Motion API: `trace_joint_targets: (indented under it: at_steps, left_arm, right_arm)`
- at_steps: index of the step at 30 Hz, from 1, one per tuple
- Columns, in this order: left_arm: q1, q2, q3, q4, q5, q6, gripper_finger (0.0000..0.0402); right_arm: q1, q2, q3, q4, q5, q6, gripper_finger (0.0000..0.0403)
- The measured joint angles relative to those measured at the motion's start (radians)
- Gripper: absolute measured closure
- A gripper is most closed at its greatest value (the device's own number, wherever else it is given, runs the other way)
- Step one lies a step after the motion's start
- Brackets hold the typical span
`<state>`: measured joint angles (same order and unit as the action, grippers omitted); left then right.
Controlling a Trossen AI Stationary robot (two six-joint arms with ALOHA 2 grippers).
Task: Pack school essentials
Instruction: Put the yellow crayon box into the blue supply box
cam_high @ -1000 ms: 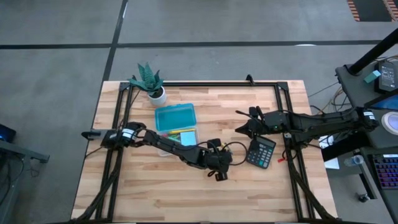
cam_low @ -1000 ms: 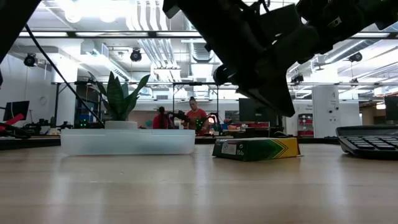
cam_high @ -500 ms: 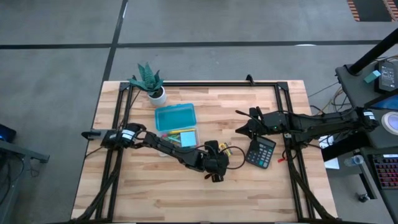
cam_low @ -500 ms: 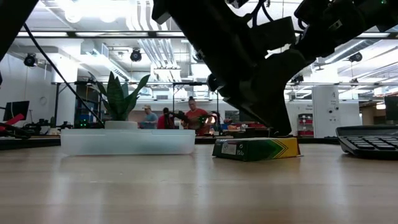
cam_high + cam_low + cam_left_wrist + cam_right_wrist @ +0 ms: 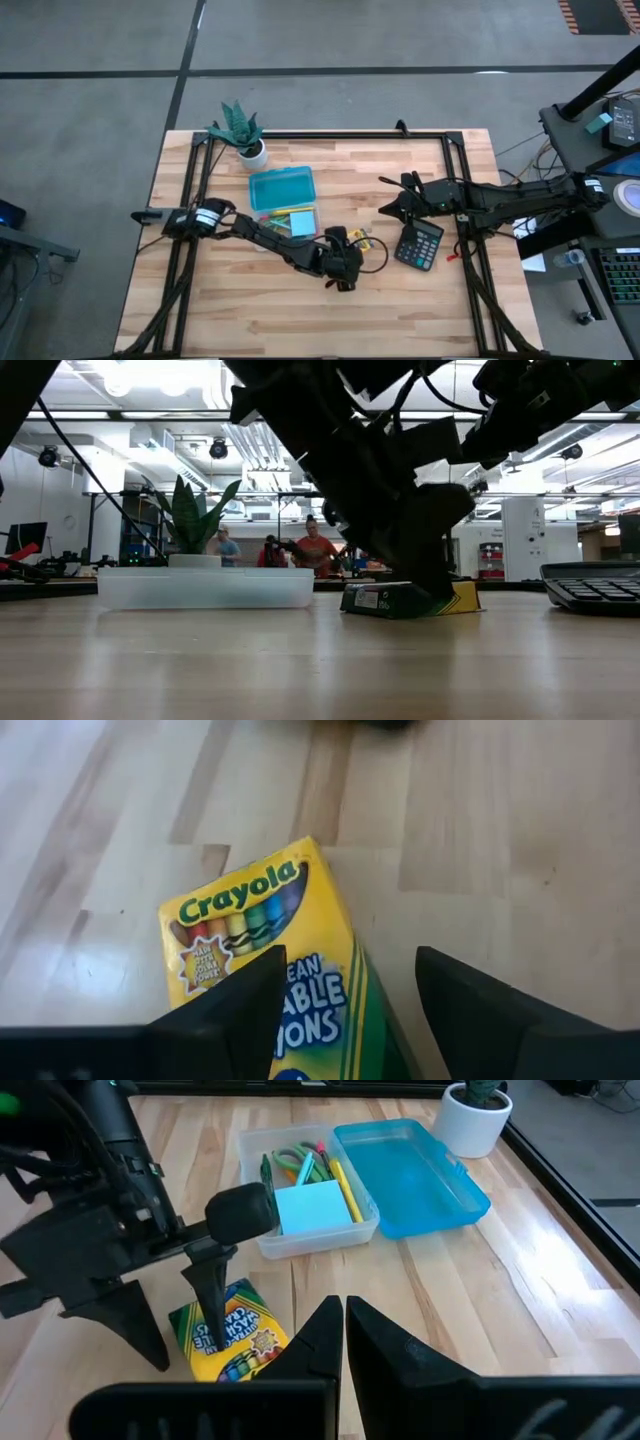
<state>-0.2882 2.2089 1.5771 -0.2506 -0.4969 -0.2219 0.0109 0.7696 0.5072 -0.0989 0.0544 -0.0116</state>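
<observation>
Crayon box (image 5: 268, 982) lower half cut off; pens in tray (image 5: 310, 1168) indistinct.

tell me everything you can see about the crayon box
The crayon box is a flat cardboard pack, yellow with green edging, printed with the Crayola name and a row of coloured crayons. It lies flat on the wooden table, closed as far as shows, near the clear pencil case and not yet in it. The left gripper stands over it, open, one of its fingers over the printed face and the other beyond the side edge; whether they touch it cannot be told.
</observation>
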Motion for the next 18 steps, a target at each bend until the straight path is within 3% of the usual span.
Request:
trace_joint_targets:
  at_steps: [6,18]
  left_arm:
    - [0.0,-0.001,-0.023,0.006,-0.011,0.0,0.0233]
    - [-0.002,-0.001,-0.023,-0.001,-0.011,0.001,0.0354]
  right_arm:
    - [0.0,0.0,0.0,0.0,0.0,0.0,0.0394]
    - [0.0,0.0,-0.001,0.0,0.0,0.0,0.0394]
